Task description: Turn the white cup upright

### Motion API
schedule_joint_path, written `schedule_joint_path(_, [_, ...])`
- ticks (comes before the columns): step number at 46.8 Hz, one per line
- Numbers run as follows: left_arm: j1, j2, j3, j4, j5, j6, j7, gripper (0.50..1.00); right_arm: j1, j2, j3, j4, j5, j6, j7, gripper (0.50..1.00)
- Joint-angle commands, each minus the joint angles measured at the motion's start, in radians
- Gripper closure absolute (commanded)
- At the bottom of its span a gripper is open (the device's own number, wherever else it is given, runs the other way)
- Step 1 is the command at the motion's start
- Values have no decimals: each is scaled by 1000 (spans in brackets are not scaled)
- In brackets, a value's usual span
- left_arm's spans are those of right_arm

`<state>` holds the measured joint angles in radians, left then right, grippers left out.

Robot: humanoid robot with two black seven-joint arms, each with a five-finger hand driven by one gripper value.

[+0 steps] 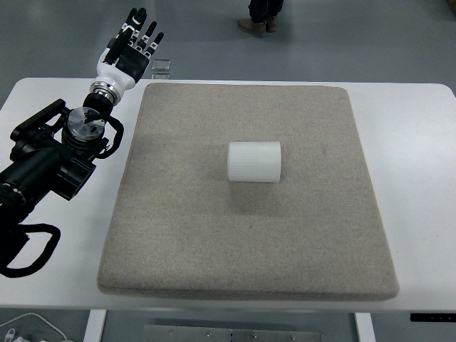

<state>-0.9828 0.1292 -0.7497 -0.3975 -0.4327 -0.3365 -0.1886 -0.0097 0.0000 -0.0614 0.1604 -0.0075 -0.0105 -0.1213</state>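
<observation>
White cup (254,162) lies on its side mid-mat (178,235), long axis running left-right, well apart to the right & nearer than the left hand (130,48), fingers spread, holding nothing, at far-left surface (413,178) edge.

A grey felt mat (214,235) covers a white table (420,178); a person's shoes (258,26) stand beyond it.

One white cup (254,162), lying on its side; one grey mat (178,235) under it; one white worktop (413,178); one robot hand (132,46), the left, fingers spread; one small clear object (162,66); one person's pair of shoes (258,26).
</observation>
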Motion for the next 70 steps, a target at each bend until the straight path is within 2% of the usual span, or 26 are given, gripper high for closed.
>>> schedule_joint_path(1, [0,0,3,5,3,-7,0,504,-1,0,0,1,0,1,0,570])
schedule_joint_path(22, [-80,18,13,-30,348,-6,15,506,1,0,0,1,0,0,0,570])
schedule_joint_path(35, [-111,27,46,-121,640,-7,35,506,-1,0,0,1,0,0,0,570])
schedule_joint_path(46, [-111,86,73,-273,847,-6,74,506,-1,0,0,-1,0,0,0,570])
schedule_joint_path(54, [-114,148,141,-423,998,-3,92,508,1,0,0,1,0,0,0,570])
schedule_joint_path(61, [-117,191,162,-543,1161,-4,139,506,-1,0,0,1,0,0,0,570])
schedule_joint_path(70, [-116,208,162,-667,1368,-7,258,525,-1,0,0,1,0,0,0,570])
